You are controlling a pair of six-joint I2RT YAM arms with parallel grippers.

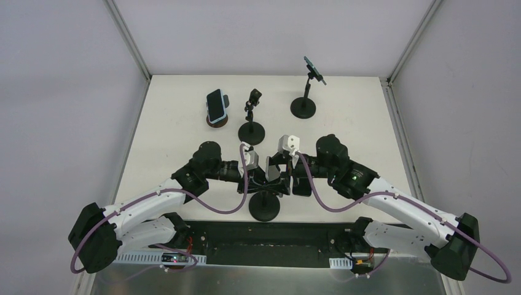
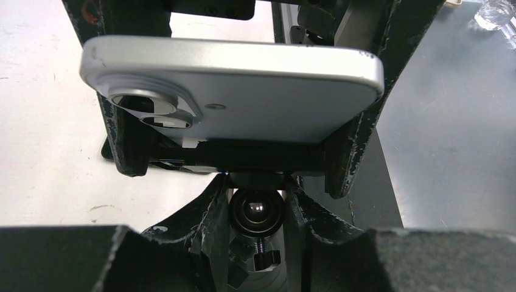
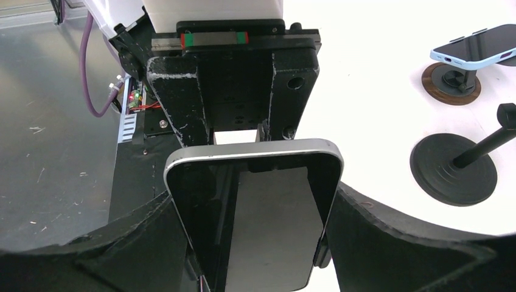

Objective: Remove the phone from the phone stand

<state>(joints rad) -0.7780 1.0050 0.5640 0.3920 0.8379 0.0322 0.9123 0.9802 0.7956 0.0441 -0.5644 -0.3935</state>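
Silver-edged and dark-screened, the phone (image 3: 268, 201) sits squarely between the right gripper's (image 3: 255, 261) fingers (image 3: 377, 243). One pad is against each long edge, and the screen faces that wrist. We read those fingers as clamped on the phone across its width.

Then the left gripper (image 2: 255, 201): its fingers (image 2: 207, 225) are closed on the phone stand (image 1: 265, 208) at the ball joint (image 2: 255, 214), one on either side of the ball, directly beneath the phone's back. We judge this a bracing grip, so the stand holds firm while the phone comes away.

Phone not yet free. It rides on the stand's head, above the left fingers and between the right ones. The cradle is mostly hidden behind the phone body, so we cannot tell whether its clamp grips the phone or merely supports it.

Risks from here:
- If the cradle bites, a straight pull by the right fingers drags the whole stand. The left fingers hold a round ball, which could slip or swivel.
- The right pads sit on smooth, rounded metal edges. A tilted pull could let the phone slide out and drop.
- An off-axis pull twists the ball joint instead of releasing the phone.
- A second stand's base (image 3: 453, 170) lies near the outer side of one right finger, where a wide swing could clip it.
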